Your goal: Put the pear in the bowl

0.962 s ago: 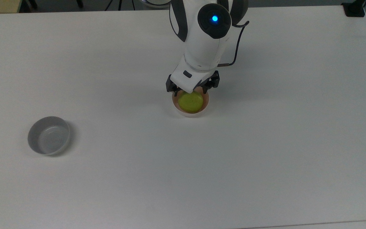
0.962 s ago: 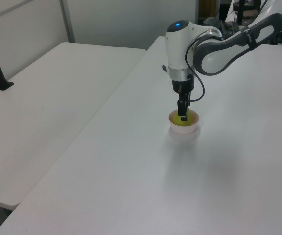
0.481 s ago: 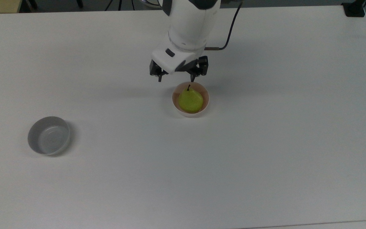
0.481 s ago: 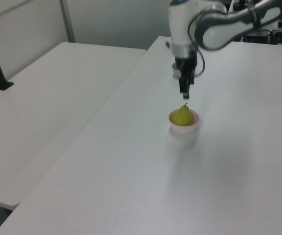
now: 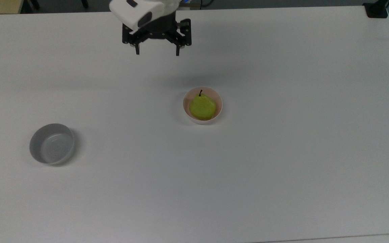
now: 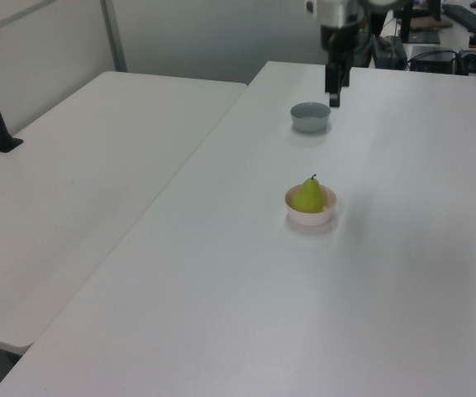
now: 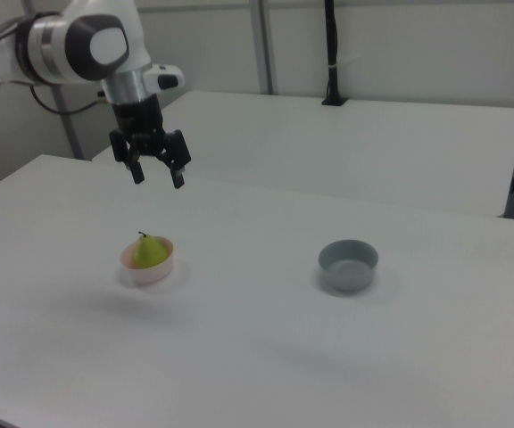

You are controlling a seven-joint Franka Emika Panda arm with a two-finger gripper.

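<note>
Pear (image 5: 201,106) sits inside the pale pink bowl (image 5: 218,111), stem up, body resting against the bowl's inner wall and filling most of the interior; in the right view the same pear (image 7: 151,251) stands upright in the bowl (image 7: 146,271), its top above the rim. Gripper (image 5: 156,52) is released: both fingers spread wide with nothing between them, hanging in the air above the white table (image 5: 282,168) and touching no object. Relative to the gripper, the bowl with the pear lies below it and toward the top view's lower right, well apart; in the right view the gripper (image 7: 157,176) hangs above the bowl, offset a little toward the right view's top. In the left view the gripper (image 6: 335,93) appears above and just to the left view's right of the grey bowl (image 6: 310,117), though this overlap is probably only a matter of viewing angle, since the top view puts the grey bowl (image 5: 52,143) far off toward the top view's lower left of the gripper. Grey bowl stands upright and holds nothing. Pear (image 6: 308,197) and pink bowl (image 6: 311,217) in the left view lie nearer the camera than the gripper, clear of its fingers. A second white table (image 7: 400,143) stands beyond, behind the arm in the right view.
</note>
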